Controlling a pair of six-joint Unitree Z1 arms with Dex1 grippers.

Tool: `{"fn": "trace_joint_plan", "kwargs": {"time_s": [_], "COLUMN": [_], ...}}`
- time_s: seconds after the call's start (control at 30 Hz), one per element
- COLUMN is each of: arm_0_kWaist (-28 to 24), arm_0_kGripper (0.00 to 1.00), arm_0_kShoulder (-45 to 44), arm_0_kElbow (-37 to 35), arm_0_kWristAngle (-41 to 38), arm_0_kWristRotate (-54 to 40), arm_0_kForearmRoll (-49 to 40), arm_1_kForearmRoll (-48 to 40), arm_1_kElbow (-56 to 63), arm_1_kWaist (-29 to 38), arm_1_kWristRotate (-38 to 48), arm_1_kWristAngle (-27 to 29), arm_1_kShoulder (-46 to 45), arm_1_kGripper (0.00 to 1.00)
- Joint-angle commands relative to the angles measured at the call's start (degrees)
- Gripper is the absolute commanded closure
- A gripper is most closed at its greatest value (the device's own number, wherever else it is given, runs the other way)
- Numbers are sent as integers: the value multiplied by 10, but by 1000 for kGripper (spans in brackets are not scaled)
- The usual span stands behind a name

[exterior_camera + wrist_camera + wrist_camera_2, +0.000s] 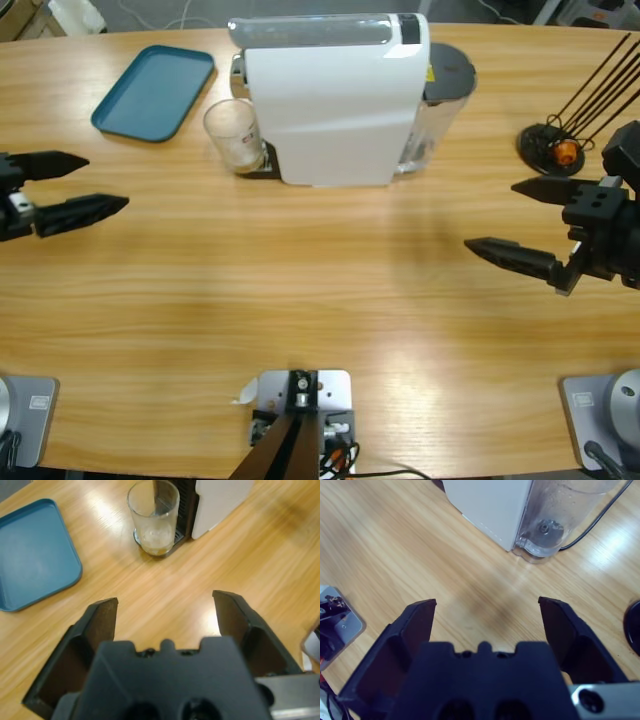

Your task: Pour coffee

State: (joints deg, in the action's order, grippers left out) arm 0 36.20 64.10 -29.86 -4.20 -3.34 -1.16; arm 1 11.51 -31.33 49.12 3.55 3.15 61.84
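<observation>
At the table's left edge the left gripper (72,184) waits with its jaws spread wide and nothing between them, aimed across bare wood toward the glass tumbler (232,134). Up-table from it lies a blue tray (155,91), holding nothing and well apart from the tumbler. The tumbler stands upright on the drip platform at the front of the white coffee machine (330,100), touching or nearly touching its housing, and the coffee (156,538) is only a thin pale layer at the bottom of the glass. On the machine's far side sits its clear water tank (555,515), with a black cable trailing away from it. Farther right, the right gripper (520,222) hovers above the table, jaws equally wide and holding nothing, near a black stand (552,148) of thin rods with an orange piece at its base. The main risk looks to be the grasp itself: the tumbler sits so close to the machine that one jaw may have little room behind it, and a jaw striking the smooth glass off-centre could tip it or push it off the platform, spilling what little coffee there is. A loose grip could also let the glass slip once it is tilted.
</observation>
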Motion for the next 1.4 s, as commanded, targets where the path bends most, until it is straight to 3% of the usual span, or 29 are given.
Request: {"fn": "trace_joint_plan", "kwargs": {"time_s": [0.03,0.2,0.6,1.4], "arm_0_kWaist": [5,5,-5,-34], "arm_0_kGripper": [174,170,165,165], "arm_0_kShoulder": [178,279,407,471], "arm_0_kElbow": [5,5,4,-5], "arm_0_kWristAngle": [-7,-7,-23,-97], "arm_0_kWristRotate": [10,9,11,-3], "arm_0_kForearmRoll": [151,257,440,494], "arm_1_kForearmRoll": [5,5,5,5], "arm_1_kElbow": [0,-1,-2,-5], "arm_1_kWaist": [6,6,6,6], "arm_1_kWristRotate": [7,10,16,20], "arm_1_kWristAngle": [5,1,2,2], "arm_1_kShoulder": [15,19,22,35], "arm_1_kGripper": [101,101,96,96]}}
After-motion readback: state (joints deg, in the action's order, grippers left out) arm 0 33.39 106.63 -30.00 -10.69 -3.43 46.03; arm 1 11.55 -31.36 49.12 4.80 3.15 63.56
